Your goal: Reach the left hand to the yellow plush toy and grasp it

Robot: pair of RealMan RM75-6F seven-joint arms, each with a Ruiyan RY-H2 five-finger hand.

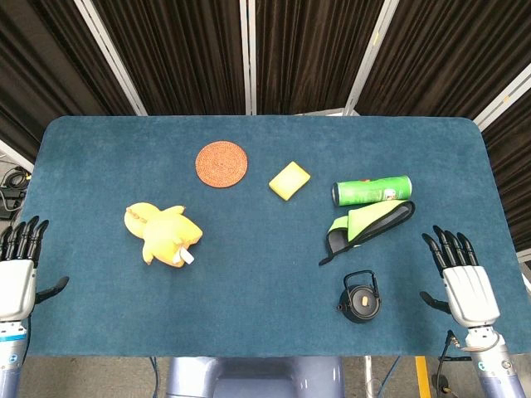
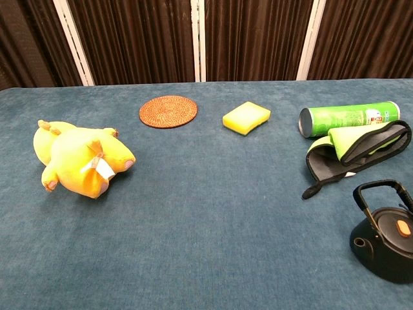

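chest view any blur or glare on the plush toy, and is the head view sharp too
Chest view: the yellow plush toy is sharp, evenly lit, with a soft shadow beneath and no glare. Head view: also sharp, with the toy smaller and the left robot hand crisp at the frame edge.

A yellow plush toy (image 2: 80, 161) lies left on the blue table (image 2: 206, 245), kettle (image 2: 386, 234) far right.

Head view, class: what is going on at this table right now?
Nothing is being handled yet. The left robot hand hovers open at the table's near left edge, well short of the yellow plush toy, which lies untouched on the blue cloth. The right robot hand is open too, near the black kettle.
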